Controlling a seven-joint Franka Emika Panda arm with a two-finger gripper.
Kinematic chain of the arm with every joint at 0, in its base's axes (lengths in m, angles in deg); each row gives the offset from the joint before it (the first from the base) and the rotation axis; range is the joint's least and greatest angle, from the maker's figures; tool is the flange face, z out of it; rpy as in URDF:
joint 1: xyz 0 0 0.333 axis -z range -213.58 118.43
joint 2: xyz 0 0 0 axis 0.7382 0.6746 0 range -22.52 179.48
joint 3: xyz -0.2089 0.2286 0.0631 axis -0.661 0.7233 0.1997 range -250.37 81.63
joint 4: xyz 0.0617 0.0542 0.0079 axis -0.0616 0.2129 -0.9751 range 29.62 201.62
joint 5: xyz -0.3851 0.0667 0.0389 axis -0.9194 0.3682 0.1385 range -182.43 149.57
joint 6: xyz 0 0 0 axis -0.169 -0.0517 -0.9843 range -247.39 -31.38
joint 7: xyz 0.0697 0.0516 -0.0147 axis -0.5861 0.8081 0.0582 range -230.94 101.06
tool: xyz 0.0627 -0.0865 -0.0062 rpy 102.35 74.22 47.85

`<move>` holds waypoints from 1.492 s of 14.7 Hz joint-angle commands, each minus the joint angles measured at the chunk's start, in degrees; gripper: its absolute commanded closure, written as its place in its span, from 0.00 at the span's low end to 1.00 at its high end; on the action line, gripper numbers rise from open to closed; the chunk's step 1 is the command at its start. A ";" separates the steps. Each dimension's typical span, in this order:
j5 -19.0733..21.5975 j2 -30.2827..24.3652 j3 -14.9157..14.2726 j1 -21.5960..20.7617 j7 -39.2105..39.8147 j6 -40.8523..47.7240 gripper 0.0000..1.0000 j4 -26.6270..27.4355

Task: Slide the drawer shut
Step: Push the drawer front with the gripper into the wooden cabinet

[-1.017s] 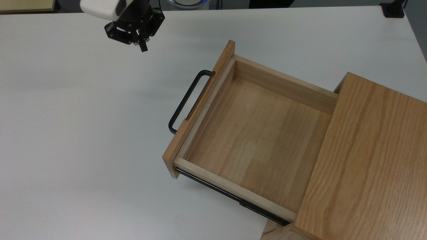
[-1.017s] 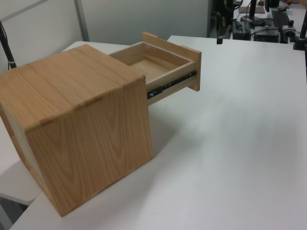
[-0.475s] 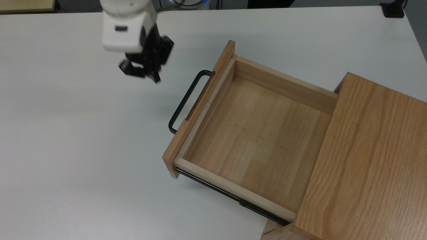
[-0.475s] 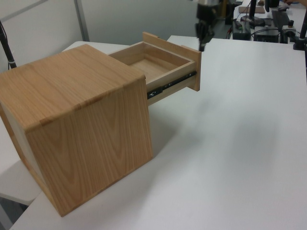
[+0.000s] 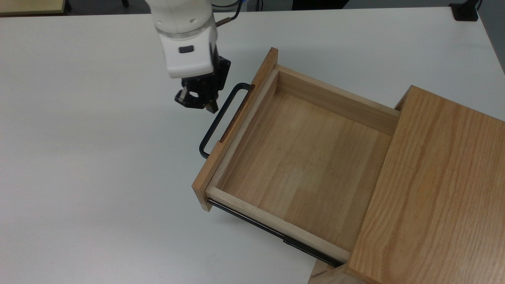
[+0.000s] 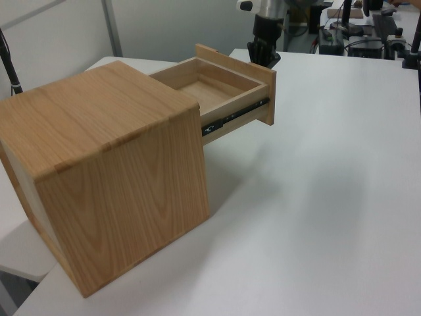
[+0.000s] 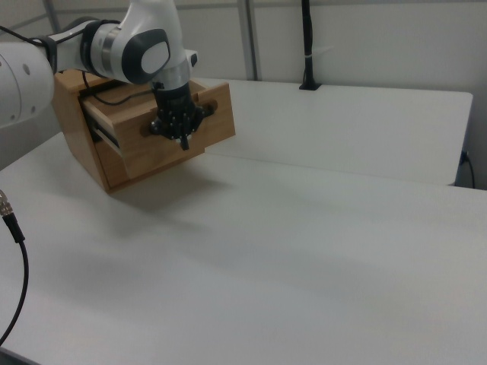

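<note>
The drawer (image 5: pixel 307 157) is a light wooden box pulled far out of the oak-grained cabinet (image 5: pixel 434 189); it holds nothing. A thin black U-shaped handle (image 5: pixel 221 118) sticks out from its flat front panel (image 5: pixel 236 122), and a black rail (image 5: pixel 272 232) runs along its side. My gripper (image 5: pixel 207 104) hovers just beside the handle's far end, on the top view's left of the panel, fingers shut and holding nothing. In the left view the gripper (image 6: pixel 263 56) stands behind the drawer (image 6: pixel 217 85). In the right view the gripper (image 7: pixel 181 138) hangs in front of the drawer (image 7: pixel 163 156).
The white table (image 5: pixel 98 177) stretches wide on the top view's left of the drawer. A black mount (image 5: pixel 465 12) sits at the far right corner. A cable (image 7: pixel 15 236) hangs at the right view's left edge.
My arm has swung from the top view's upper left, rightward and down, to the drawer's handle. The drawer has not moved.
</note>
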 commanded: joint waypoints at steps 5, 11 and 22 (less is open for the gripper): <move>6.63 1.02 3.58 0.11 8.48 -1.80 1.00 -0.56; 9.19 1.90 5.86 -2.34 5.06 -8.92 1.00 -0.30; 10.34 4.45 5.95 -12.54 -9.89 -29.14 1.00 -0.03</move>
